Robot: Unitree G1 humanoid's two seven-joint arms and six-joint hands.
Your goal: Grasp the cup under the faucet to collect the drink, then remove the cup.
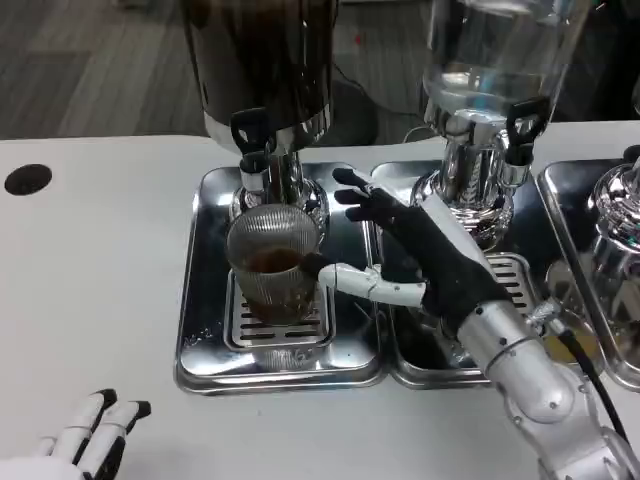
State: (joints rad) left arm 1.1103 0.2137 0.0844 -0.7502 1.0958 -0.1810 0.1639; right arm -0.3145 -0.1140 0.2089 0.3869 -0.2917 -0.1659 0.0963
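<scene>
While the white table (pixel 90 290) spreads across the near side, we see two drink dispensers at the far edge: a dark one (pixel 262 60) on the left and a clear one (pixel 495 60) on the right. Beneath the dark dispenser's faucet (pixel 252 140) a steel drip tray (pixel 205 330) carries the ribbed glass cup (pixel 272 265), upright, with brown drink inside. Our right hand (pixel 425 262) reaches in from the right, fingers spread, thumb touching the cup's side without gripping. Our left hand (pixel 85 440) hovers at the near left, empty, fingers apart.
</scene>
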